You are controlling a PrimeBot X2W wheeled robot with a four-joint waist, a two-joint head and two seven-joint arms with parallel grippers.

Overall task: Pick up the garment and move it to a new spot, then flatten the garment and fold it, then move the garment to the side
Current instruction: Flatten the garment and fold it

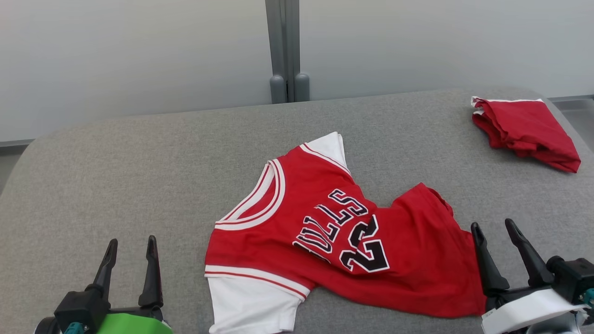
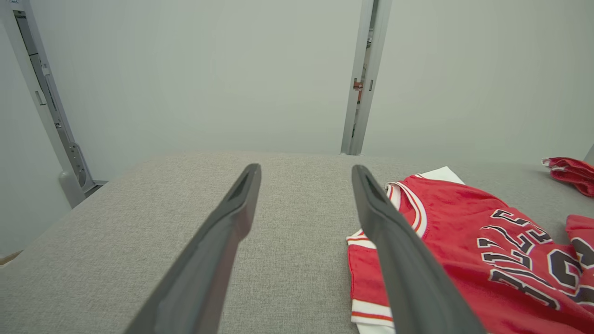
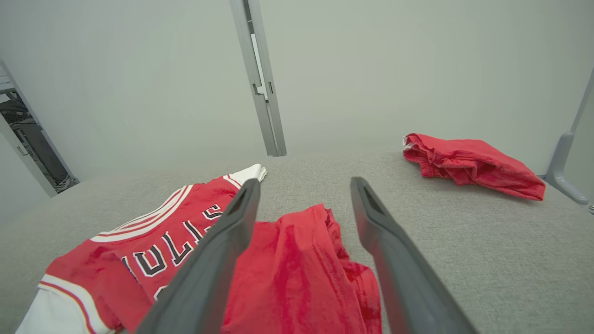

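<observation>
**Jersey lying crosswise, its hem end nearest the right gripper**

At the lower left of the head view, the left gripper (image 1: 131, 241) is hovering over bare grey padding (image 1: 116, 162), its fingers spread and holding nothing. It is sitting well apart from the white sleeve at the bottom edge. The red jersey (image 1: 325, 232) is lying in the lower centre with its long axis running across the frame, collar toward the left and crumpled hem toward the right. In the left wrist view the jersey (image 2: 464, 241) is lying mostly to the right of the fingers. At the lower right, the right gripper (image 1: 492, 225) is also standing wide and empty, just beside the hem. In the right wrist view the bunched hem (image 3: 297, 264) is showing between its two fingers. This arm looks the nearer for the first pick. A second red garment (image 1: 524, 130) is lying well apart at the upper right
</observation>
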